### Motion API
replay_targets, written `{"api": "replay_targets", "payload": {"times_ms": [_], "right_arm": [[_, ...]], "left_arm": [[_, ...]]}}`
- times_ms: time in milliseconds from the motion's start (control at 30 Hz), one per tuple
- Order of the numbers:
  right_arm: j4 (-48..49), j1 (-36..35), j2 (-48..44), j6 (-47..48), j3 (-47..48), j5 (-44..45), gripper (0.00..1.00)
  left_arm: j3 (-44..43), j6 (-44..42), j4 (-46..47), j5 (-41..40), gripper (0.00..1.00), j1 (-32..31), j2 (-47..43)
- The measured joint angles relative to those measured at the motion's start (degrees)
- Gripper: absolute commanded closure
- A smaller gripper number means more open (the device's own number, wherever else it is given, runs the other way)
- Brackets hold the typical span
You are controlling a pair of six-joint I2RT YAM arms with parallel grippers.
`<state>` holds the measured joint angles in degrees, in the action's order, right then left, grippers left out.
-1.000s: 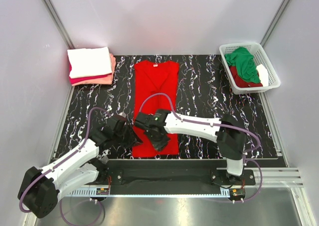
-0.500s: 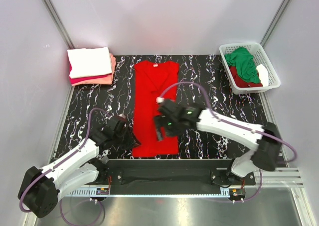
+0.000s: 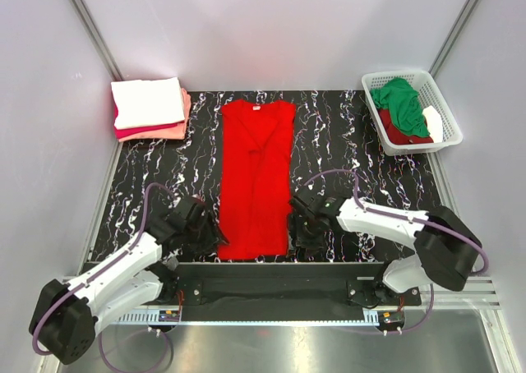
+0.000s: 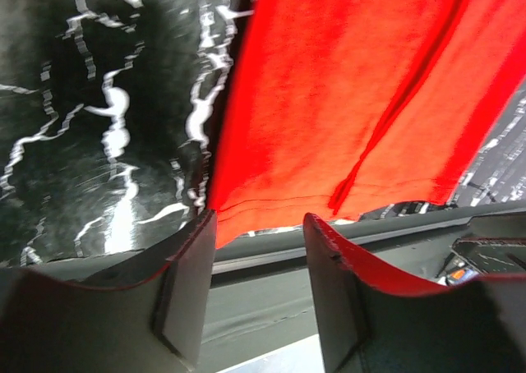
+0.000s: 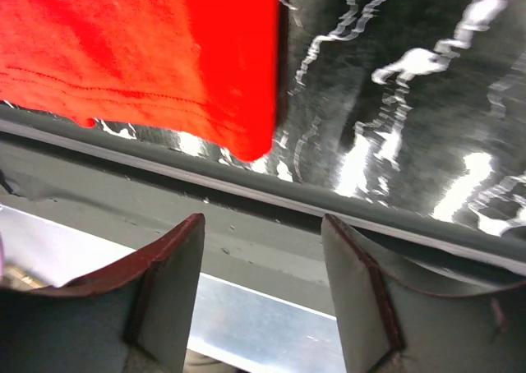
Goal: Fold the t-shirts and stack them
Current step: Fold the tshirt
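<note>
The red t-shirt (image 3: 255, 180) lies flat down the middle of the worktop (image 3: 345, 135), collar toward the far edge and hem (image 4: 271, 209) along the near edge; its sides are turned in, so it forms a long narrow strip, judged ready for a crosswise fold. The left gripper (image 3: 205, 229) sits low at the hem's left corner and the right gripper (image 3: 302, 233) at its right corner, each just beside the cloth; this placement is judged to suit lifting both corners together and carrying the hem toward the collar. In the left wrist view the left gripper (image 4: 259, 221) has its jaws parted with nothing between them, the hem just beyond the tips; in the right wrist view the right gripper (image 5: 263, 221) is likewise parted and empty, the hem corner (image 5: 251, 147) near but not gripped. The folded stack (image 3: 149, 108), white on top, occupies the far left corner, well apart, presumably the destination. The basket (image 3: 448, 114) at the far right corner holds a green shirt (image 3: 400, 102) and a dark red shirt (image 3: 399, 131), unfolded and awaiting their turn.
</note>
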<state>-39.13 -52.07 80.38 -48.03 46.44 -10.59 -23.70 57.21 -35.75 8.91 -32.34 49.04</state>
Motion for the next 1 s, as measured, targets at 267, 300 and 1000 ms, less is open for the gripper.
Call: {"api": "replay_targets", "payload": {"times_ms": [267,300,1000], "right_arm": [[8.02,0.02,7.28,-1.81,-0.63,-3.76,0.41],[8.04,0.02,8.13,-1.95,-0.35,-3.78,0.42],[10.01,0.46,10.67,-4.98,0.52,-3.56,1.00]], "left_arm": [[2.60,0.07,-1.64,-1.40,0.43,0.00,-1.05],[2.97,0.33,-1.53,-1.29,0.43,0.04,-1.07],[7.58,2.51,11.45,2.29,0.89,0.20,1.36]]}}
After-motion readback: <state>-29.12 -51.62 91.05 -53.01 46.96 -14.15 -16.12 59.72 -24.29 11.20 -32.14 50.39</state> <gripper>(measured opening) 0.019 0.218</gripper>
